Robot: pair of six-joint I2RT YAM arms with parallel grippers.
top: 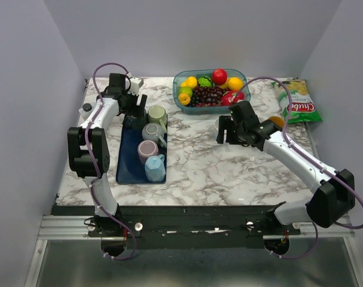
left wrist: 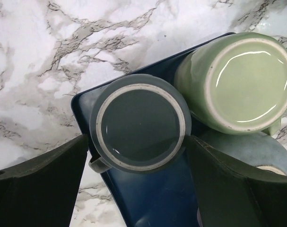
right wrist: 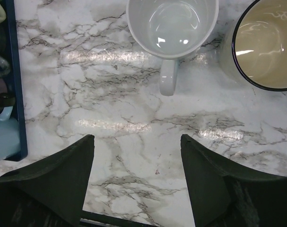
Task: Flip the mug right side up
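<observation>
A dark grey-blue mug (left wrist: 139,123) stands upside down at the far end of the blue tray (left wrist: 152,198), its base facing the left wrist camera. My left gripper (left wrist: 137,142) is over it, open, one finger to each side of the mug, which still rests on the tray. In the top view the left gripper (top: 133,101) covers that mug. My right gripper (right wrist: 136,165) hangs open over bare marble with nothing between its fingers; a white mug (right wrist: 171,23) stands right side up just beyond it, handle pointing toward the gripper.
More upturned mugs fill the tray: green (top: 158,113), grey (top: 152,132), pink (top: 148,149), light blue (top: 155,168). A cream mug with a black rim (right wrist: 268,42) stands beside the white one. A fruit bowl (top: 210,89) and a chips bag (top: 298,103) sit at the back.
</observation>
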